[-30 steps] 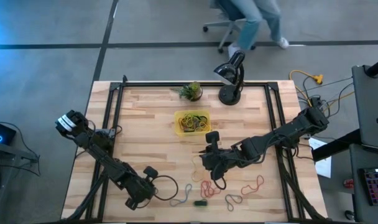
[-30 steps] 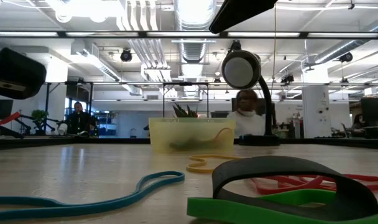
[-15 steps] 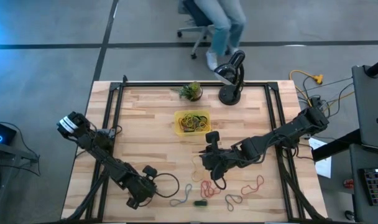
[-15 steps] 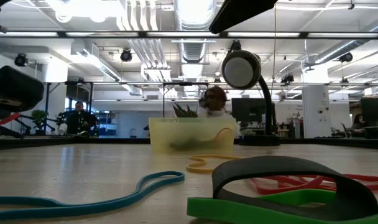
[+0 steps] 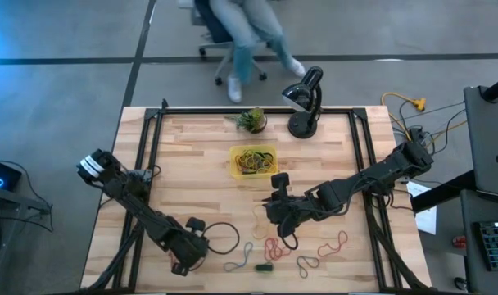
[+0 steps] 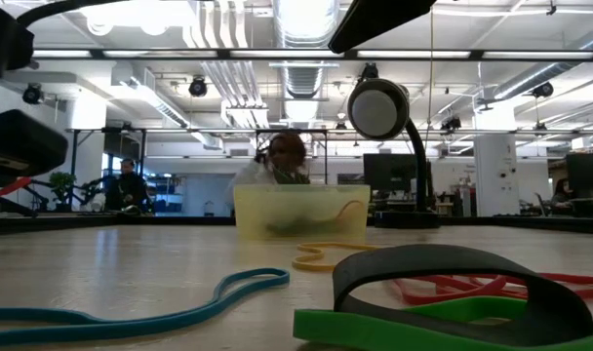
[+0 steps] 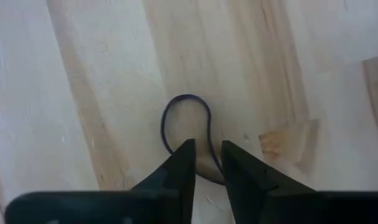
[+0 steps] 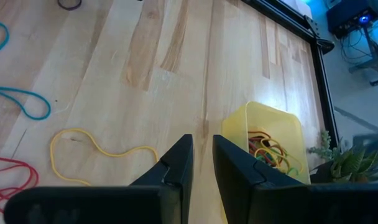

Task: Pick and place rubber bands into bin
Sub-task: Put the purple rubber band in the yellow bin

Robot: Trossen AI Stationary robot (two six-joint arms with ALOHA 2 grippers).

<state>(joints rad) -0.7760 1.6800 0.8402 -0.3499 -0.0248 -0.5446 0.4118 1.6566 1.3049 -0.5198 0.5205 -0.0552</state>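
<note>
The dark ring (image 5: pixel 222 237) lies flat on the table near its front left. My left gripper (image 5: pixel 193 248) points steeply down at the ring's near-left edge. It is open by a narrow gap (image 7: pixel 207 163), and one strand of the ring (image 7: pixel 209 140) runs between the fingertips; I cannot tell whether they touch it. The yellow bin (image 5: pixel 254 161) holds several rubber bands (image 8: pixel 268 149). Blue (image 5: pixel 242 256), red (image 5: pixel 273 246), green (image 5: pixel 264 266), grey (image 5: pixel 308 264) and yellow (image 5: pixel 261 215) bands lie loose. My right gripper (image 5: pixel 275 215) hangs slightly open (image 8: pixel 202 155) above them, holding nothing.
A black desk lamp (image 5: pixel 306 102) and a small potted plant (image 5: pixel 251 120) stand at the table's far edge behind the bin. A black frame (image 5: pixel 155 147) borders the tabletop. A person on a chair (image 5: pixel 241 33) moves on the floor beyond.
My left gripper has rolled a little about its own pointing line at the dark ring's edge. The gripper's cable loop has shifted slightly toward the far edge. The person behind the table has moved toward the left.
</note>
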